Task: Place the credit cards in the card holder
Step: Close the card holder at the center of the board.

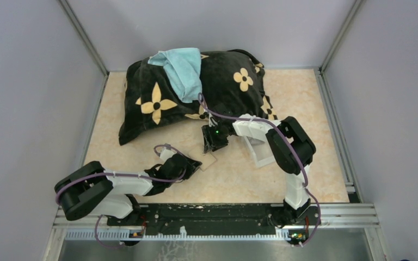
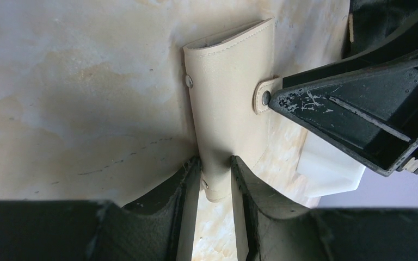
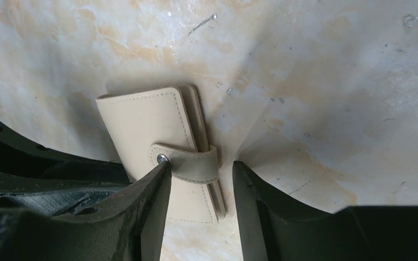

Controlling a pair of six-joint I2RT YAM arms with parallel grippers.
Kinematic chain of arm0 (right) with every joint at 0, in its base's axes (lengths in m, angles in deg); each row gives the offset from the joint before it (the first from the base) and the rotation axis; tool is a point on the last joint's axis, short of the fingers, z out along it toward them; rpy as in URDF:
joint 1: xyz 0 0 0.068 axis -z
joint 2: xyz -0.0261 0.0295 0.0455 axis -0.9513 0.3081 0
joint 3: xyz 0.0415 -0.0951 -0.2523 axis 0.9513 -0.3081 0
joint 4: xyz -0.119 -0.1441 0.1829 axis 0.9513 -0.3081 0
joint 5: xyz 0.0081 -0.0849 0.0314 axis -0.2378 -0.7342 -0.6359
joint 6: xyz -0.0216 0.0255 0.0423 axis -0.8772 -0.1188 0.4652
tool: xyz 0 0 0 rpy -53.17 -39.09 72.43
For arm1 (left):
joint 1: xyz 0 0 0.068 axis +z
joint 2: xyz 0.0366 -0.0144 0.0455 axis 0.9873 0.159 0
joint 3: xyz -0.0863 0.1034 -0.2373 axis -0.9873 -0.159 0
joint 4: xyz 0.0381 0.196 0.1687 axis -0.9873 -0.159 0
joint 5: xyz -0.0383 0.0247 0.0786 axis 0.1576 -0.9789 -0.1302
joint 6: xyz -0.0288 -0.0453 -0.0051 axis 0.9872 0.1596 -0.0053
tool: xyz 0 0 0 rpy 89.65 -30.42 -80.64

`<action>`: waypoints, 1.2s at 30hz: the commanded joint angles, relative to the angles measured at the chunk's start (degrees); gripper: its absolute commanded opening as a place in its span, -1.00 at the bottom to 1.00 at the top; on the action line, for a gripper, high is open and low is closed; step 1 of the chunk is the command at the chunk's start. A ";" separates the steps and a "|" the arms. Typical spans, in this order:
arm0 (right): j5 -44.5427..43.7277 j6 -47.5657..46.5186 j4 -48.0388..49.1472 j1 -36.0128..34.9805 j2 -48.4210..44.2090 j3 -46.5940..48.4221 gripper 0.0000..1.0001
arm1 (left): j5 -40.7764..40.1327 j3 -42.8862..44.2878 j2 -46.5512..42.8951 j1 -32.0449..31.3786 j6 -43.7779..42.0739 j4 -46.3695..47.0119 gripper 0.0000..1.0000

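The card holder (image 2: pixel 228 81) is a cream leather wallet, folded closed, with its snap tab (image 3: pixel 193 163) fastened around the open edge. It lies on the tabletop (image 1: pixel 209 161) between the two arms. My left gripper (image 2: pixel 215 159) is shut on its near end. My right gripper (image 3: pixel 198 163) comes down over it from above, jaws open and straddling the tab. Its left fingertip (image 3: pixel 160 163) touches the metal snap, and its other finger stands just off the holder's edge. The credit cards are out of view.
A white open tray (image 1: pixel 258 149) sits right of the holder, under the right arm. A black pillow with yellow flowers (image 1: pixel 196 92) and a light blue cloth (image 1: pixel 182 68) fill the back. Grey walls enclose the marbled table (image 1: pixel 305 109).
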 commanded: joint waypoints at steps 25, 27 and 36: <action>-1.58 1.44 -2.44 0.04 5.74 1.68 0.02 | -1.09 -2.78 2.44 1.97 -5.44 -16.39 -0.27; -1.68 1.57 -1.99 -0.15 5.48 0.88 0.02 | -1.09 -2.77 2.29 2.12 -5.52 -16.53 -0.27; -2.29 2.11 0.48 -1.80 5.12 -2.89 -0.10 | -0.79 -2.25 3.04 2.47 -6.05 -16.34 -0.27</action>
